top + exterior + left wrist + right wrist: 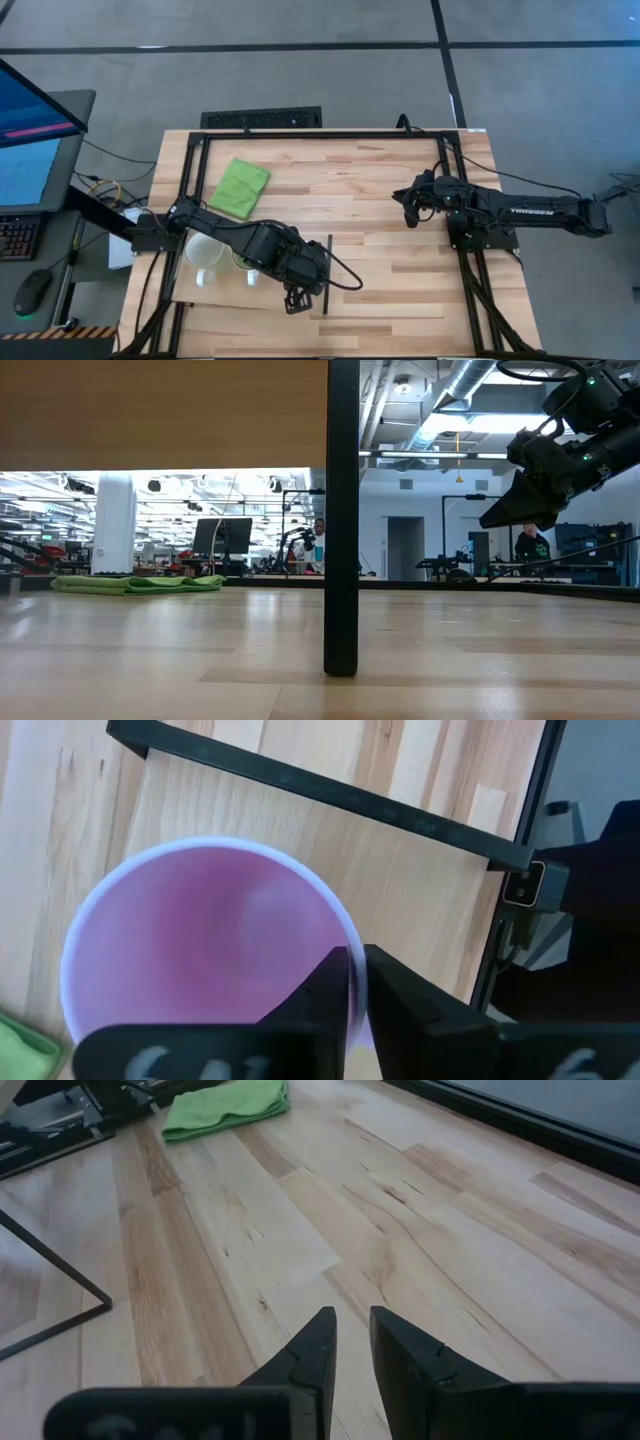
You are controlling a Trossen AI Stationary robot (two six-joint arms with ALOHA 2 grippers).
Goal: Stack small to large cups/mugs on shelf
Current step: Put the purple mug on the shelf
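Observation:
A light purple mug [200, 950] shows from above in the left wrist view, over the pale shelf [400, 870] and near its dark edge strip [320, 790]. My left gripper [355, 982] points down at the mug's rim and is shut on it. In the high view this gripper [295, 298] hides the mug. A white mug [205, 252] and a green mug [243, 262] stand on the shelf [230, 297], toward its left end. My right gripper [410, 205] waits above the table's right part, slightly open and holding nothing. My left gripper pinches the purple mug's wall at the rim [352, 952], with one finger [320, 995] inside the mug and the other [415, 1005] outside. The fingers come from above, pointing down. The mug stays upright, mouth up. Whether its base rests on the shelf I cannot tell.
A folded green cloth [240, 187] lies on the far left of the tabletop. In the low view the shelf board [160, 410] stands raised on a black leg [342, 520]. A black frame [330, 135] runs round the table. Bare tabletop [380, 250] lies between the arms.

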